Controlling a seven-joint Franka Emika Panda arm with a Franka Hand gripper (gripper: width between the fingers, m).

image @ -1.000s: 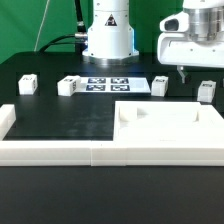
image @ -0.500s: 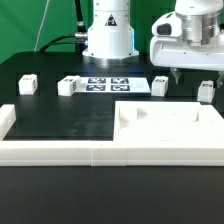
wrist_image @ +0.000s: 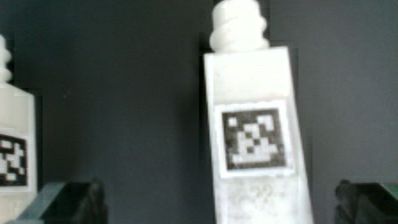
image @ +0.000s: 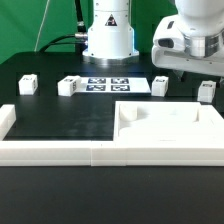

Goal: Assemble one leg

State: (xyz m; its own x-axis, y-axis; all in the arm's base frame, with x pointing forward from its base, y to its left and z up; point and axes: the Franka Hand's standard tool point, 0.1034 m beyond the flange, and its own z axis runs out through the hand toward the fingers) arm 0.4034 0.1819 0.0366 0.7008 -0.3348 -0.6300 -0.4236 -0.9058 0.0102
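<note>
Several small white legs with marker tags lie on the black table: two at the exterior view's left [image: 27, 84] [image: 68, 86], one right of the marker board [image: 160, 86], and one at the far right [image: 207, 91]. My gripper [image: 184, 66] hangs above the far-right leg. In the wrist view a leg [wrist_image: 249, 130] with a threaded tip lies lengthwise between my open fingers [wrist_image: 71, 205], and the gripper [wrist_image: 217, 205] holds nothing. Another leg [wrist_image: 15, 130] lies beside it at the picture's edge.
The marker board [image: 105, 83] lies in front of the robot base [image: 108, 35]. A large flat white slab with corner recesses [image: 190, 125] lies at the front right. A low white wall [image: 60, 150] runs across the table.
My gripper has shifted a little toward the exterior view's left and turned, and now sits at the same height over the far-right leg. The legs have not moved.
</note>
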